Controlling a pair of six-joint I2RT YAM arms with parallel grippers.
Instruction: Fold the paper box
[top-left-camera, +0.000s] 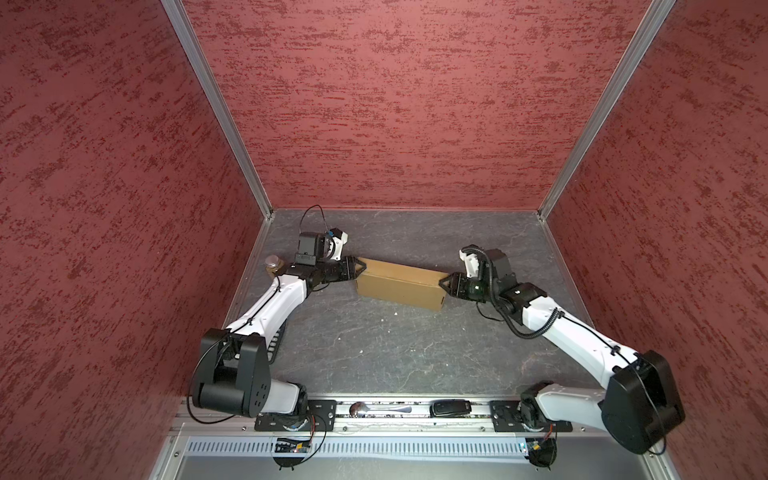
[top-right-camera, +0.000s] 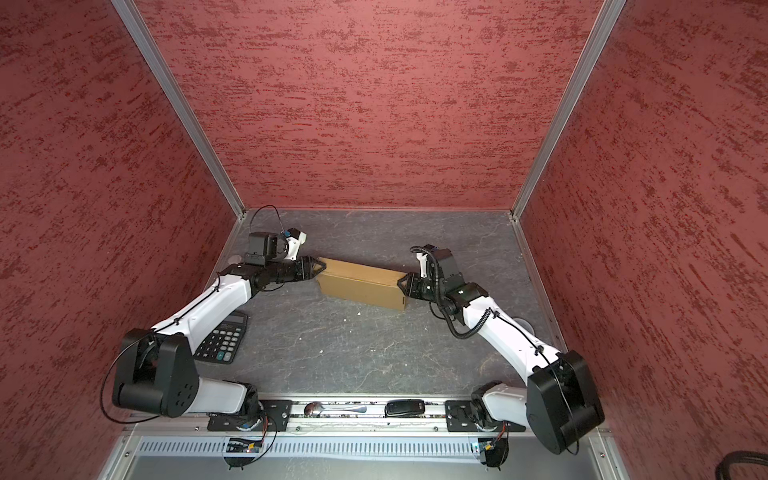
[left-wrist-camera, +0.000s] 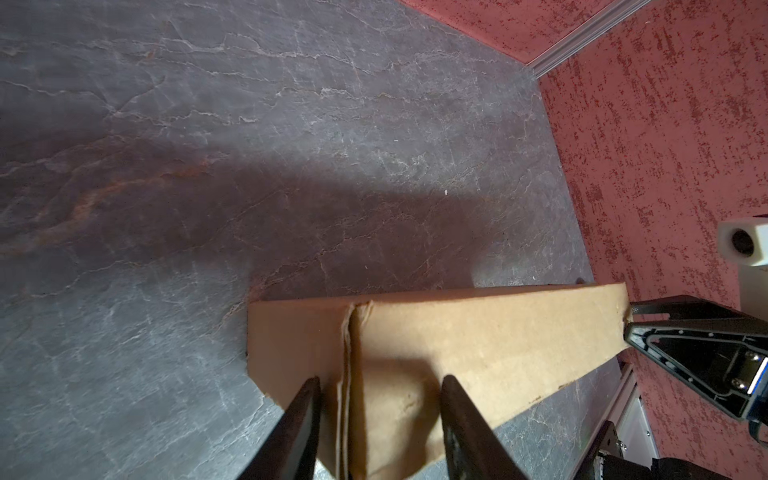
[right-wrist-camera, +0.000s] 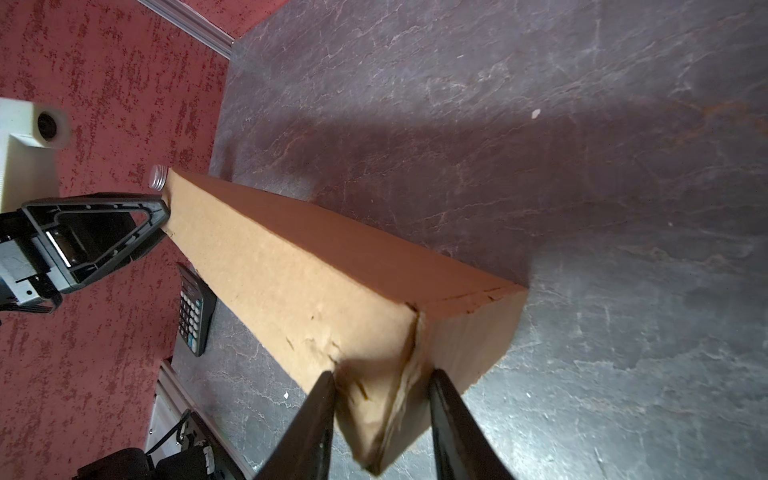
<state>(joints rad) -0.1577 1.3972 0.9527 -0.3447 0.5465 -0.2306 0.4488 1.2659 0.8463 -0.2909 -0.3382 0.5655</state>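
The paper box (top-left-camera: 399, 284) is past the middle of the grey bench (top-left-camera: 374, 361), toward 12 o'clock; whether it rests there or is lifted slightly is unclear. Its long axis runs from 4 o'clock at the nearer end to 10 o'clock at the farther end. It is plain tan cardboard closed into a long, narrow block, dented and creased at the nearer corner, with a fold seam at the farther end.

Both arms reach in from 6 o'clock, elbows out. The right gripper (top-left-camera: 444, 284) points toward 10 o'clock, its fingers (right-wrist-camera: 320, 415) straddling the nearer corner. The left gripper (top-left-camera: 362, 270) points toward 3 o'clock, its fingers (left-wrist-camera: 461, 415) straddling the farther end. The left pair clamps the cardboard; whether the right pair does too cannot be told.
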